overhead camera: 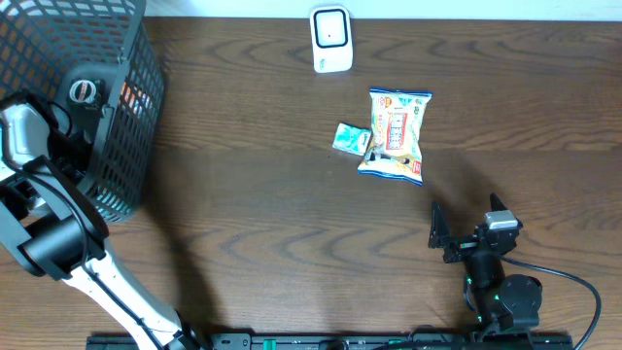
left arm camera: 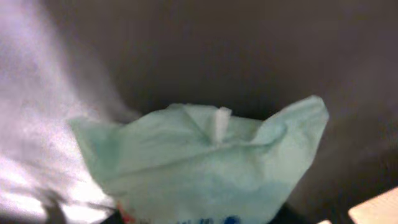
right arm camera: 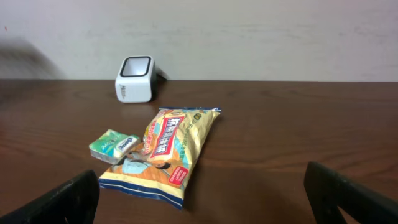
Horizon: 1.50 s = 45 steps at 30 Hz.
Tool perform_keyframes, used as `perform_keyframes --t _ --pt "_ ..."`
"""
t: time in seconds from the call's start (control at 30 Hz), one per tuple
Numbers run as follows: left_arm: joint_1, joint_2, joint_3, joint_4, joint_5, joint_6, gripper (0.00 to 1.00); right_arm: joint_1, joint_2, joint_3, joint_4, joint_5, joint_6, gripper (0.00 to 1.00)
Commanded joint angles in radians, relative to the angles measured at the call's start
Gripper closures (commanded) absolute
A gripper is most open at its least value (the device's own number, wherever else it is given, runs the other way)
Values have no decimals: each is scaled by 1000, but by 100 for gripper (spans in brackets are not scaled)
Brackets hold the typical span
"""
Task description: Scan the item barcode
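My left arm (overhead camera: 39, 146) reaches down into the dark mesh basket (overhead camera: 117, 146) at the table's left end, and its gripper is hidden inside. The left wrist view is filled at the bottom by a crumpled pale green packet (left arm camera: 205, 162) right up against the camera. None of that gripper's fingers show there. The white scanner (overhead camera: 330, 39) (right arm camera: 135, 79) stands at the far edge. My right gripper (overhead camera: 468, 233) (right arm camera: 205, 202) rests open and empty near the front right. It faces a yellow snack bag (overhead camera: 395, 136) (right arm camera: 171, 149) and a small green box (overhead camera: 350, 138) (right arm camera: 114, 146).
The snack bag and the small green box lie side by side in the middle of the wooden table, between the scanner and my right gripper. Something orange shows through the basket's mesh (overhead camera: 131, 97). A pale wall runs behind the table.
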<state>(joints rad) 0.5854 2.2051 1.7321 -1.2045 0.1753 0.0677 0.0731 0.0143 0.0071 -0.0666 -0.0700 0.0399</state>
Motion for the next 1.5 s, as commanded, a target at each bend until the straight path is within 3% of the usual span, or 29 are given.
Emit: perform_keyframes --t 0.0,0.07,0.3,0.5,0.67,1.03,1.33,1.47 --pt "0 40 -10 18 -7 8 81 -2 -6 -2 -5 8 -11 1" --pt "0 40 -6 25 -7 -19 92 -2 -6 -2 -5 8 -11 1" --pt "0 8 136 -27 12 -160 92 -2 -6 -2 -5 8 -11 1" --pt "0 -95 359 -72 185 -160 93 -2 -6 -2 -5 8 -11 1" --pt "0 -243 453 7 214 -223 93 -2 -6 -2 -5 8 -11 1" --pt "-10 -639 454 201 214 -338 93 -2 -6 -2 -5 8 -11 1" --pt "-222 -705 450 187 496 -333 93 -2 -6 -2 -5 8 -11 1" --pt "-403 -664 433 190 493 -240 93 -2 -6 -2 -5 8 -11 1"
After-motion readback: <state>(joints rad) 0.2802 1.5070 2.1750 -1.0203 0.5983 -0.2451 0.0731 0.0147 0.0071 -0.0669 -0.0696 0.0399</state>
